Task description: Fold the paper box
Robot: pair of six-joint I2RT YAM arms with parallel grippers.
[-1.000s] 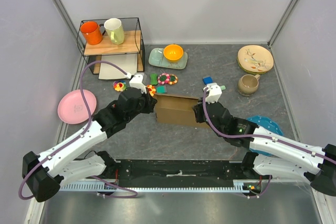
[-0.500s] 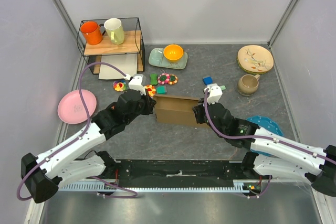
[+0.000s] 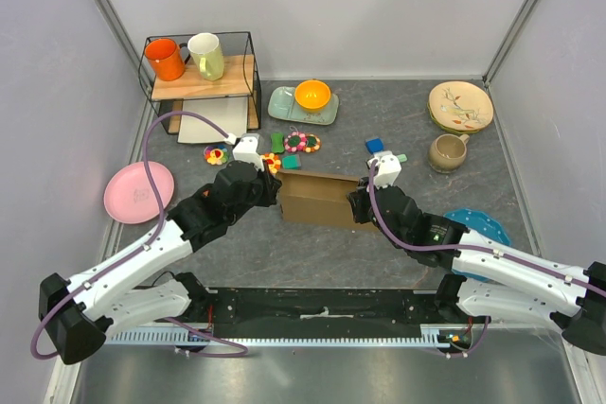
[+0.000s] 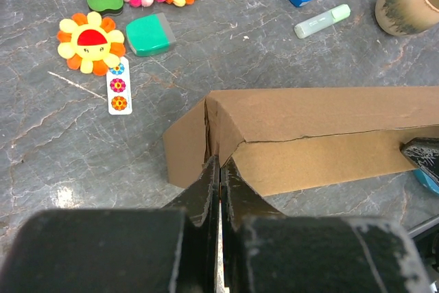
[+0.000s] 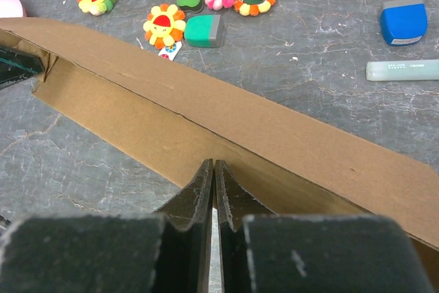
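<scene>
Paper box between two closed pairs of fingers
The brown paper box (image 3: 317, 198) is held up above mid-worktop (image 3: 398, 115), partly folded. The left fingers (image 4: 208, 180) are pressed together at its left end, and the right fingers (image 5: 202, 180) are pressed together at its right end.

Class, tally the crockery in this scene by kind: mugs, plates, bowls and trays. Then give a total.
Mugs: 3 (orange mug, pale mug, brown mug)
Plates: 3 (pink plate, beige plate, blue plate)
Bowls: 1 (orange bowl)
Trays: 1 (green tray)
Total: 8
</scene>
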